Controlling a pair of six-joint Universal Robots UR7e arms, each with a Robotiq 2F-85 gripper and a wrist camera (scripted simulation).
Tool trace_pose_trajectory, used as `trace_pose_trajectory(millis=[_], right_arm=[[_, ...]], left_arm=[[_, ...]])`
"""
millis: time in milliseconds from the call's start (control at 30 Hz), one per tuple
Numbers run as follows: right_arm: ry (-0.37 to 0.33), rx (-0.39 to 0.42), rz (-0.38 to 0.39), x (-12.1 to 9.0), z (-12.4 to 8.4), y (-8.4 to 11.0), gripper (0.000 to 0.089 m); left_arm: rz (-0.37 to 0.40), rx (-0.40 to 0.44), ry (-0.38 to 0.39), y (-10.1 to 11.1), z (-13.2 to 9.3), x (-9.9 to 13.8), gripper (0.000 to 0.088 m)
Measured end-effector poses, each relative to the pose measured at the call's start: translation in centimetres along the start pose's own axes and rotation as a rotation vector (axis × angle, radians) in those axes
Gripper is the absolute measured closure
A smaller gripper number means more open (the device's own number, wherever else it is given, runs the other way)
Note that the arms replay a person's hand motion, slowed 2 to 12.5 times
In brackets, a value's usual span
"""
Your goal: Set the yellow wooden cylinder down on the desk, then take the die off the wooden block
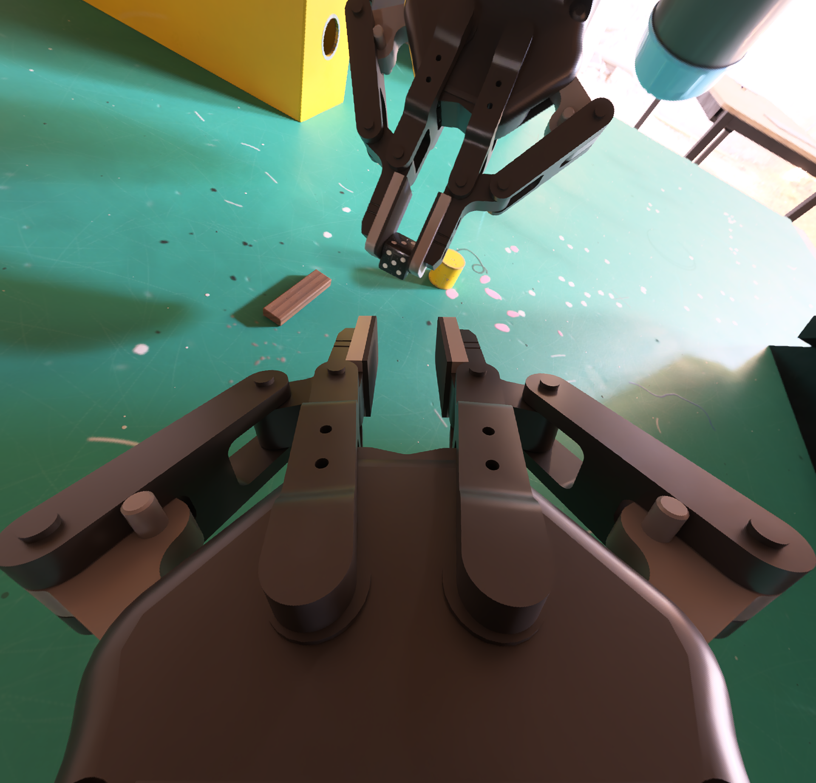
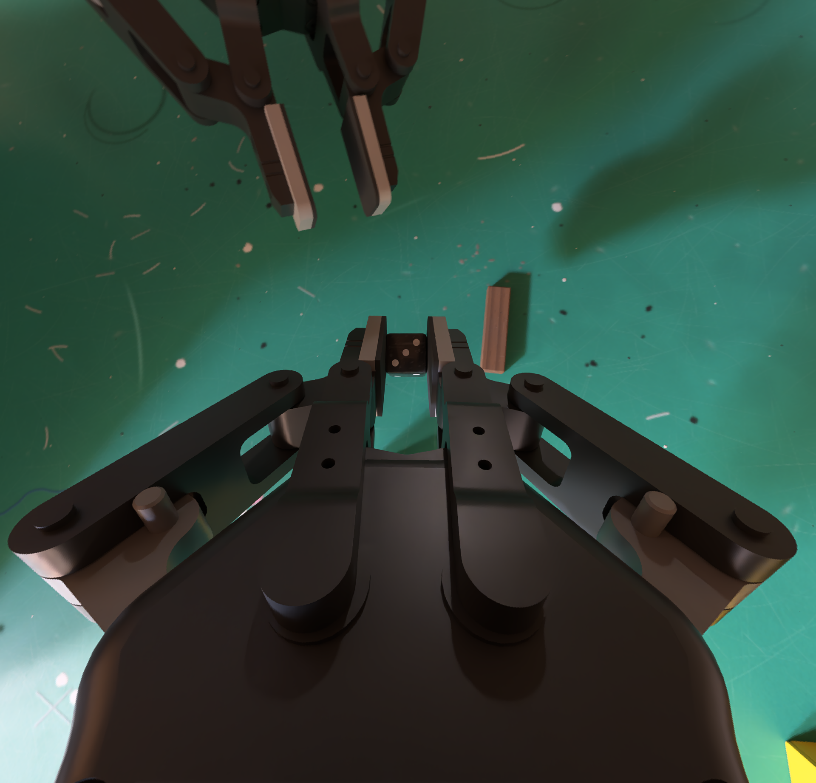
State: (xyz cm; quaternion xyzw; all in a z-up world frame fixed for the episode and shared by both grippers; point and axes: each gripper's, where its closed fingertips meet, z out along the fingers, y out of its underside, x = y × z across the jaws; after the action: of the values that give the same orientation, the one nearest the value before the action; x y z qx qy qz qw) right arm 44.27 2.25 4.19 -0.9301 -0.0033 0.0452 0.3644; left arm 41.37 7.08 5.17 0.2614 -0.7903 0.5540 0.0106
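A black die (image 1: 396, 258) with white pips is held just above the green desk (image 1: 154, 214), between the fingertips of my right gripper (image 1: 397, 262). In the right wrist view the die (image 2: 406, 353) is clamped between the pads of the right gripper (image 2: 406, 336). A small yellow wooden cylinder (image 1: 447, 269) stands on the desk just right of that gripper. A flat brown wooden block (image 1: 297, 296) lies bare on the desk to the left; it also shows in the right wrist view (image 2: 495, 329). My left gripper (image 1: 406, 327) hovers above the desk, open and empty; it also shows in the right wrist view (image 2: 342, 216).
A large yellow binder box (image 1: 247, 33) with a round hole stands at the far left of the desk. The desk's edge (image 1: 715, 174) runs along the right, with dark furniture frames beyond. A dark object (image 1: 799, 382) sits at the right edge.
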Motion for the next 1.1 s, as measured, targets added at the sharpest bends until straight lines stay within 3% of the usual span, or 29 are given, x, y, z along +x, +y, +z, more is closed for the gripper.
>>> trace_pose_trajectory(millis=[400, 667, 1100], right_arm=[[-0.011, -0.058, -0.049, -1.0, -0.3, 2.2, 0.0732], [-0.006, 0.008, -0.044, -0.8, -1.4, 1.6, 0.0732], [-0.069, -0.016, -0.062, -1.8, -0.4, 2.7, 0.0732]], left_arm=[[0.128, -0.085, -0.046, -0.5, 0.1, 0.5, 0.0622], [0.205, -0.076, -0.088, -2.2, -0.5, 0.6, 0.0615], [0.230, -0.167, -0.048, -1.2, 1.2, 0.8, 0.0652]])
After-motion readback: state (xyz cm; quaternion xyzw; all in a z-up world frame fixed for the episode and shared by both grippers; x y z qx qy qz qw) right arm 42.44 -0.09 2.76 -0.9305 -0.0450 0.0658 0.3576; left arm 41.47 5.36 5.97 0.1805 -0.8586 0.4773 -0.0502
